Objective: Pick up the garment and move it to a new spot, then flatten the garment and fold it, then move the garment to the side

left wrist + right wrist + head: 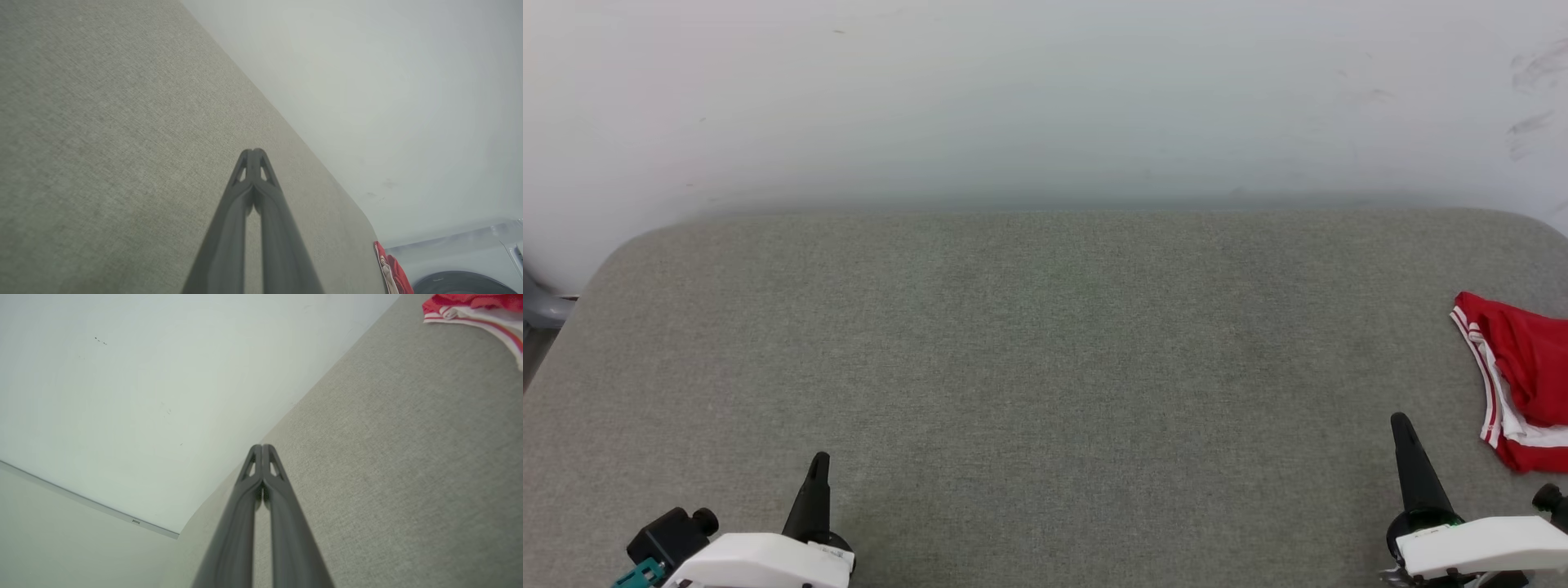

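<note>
The garment [1523,376], red with red-and-white striped trim, lies bunched at the far right edge of the grey fabric surface [1045,367], partly cut off by the frame. It also shows at the top right of the right wrist view as the garment [474,308], and as a red sliver of garment [394,271] at the surface's far end in the left wrist view. My right gripper [1401,420] is shut and empty, a little left of and nearer than the garment. My left gripper [820,459] is shut and empty at the lower left, far from it.
A pale wall [1045,98] rises behind the surface's rounded back edge. A grey object [539,309] sits past the left corner. A white appliance with a dark round door [466,281] stands beyond the surface's end.
</note>
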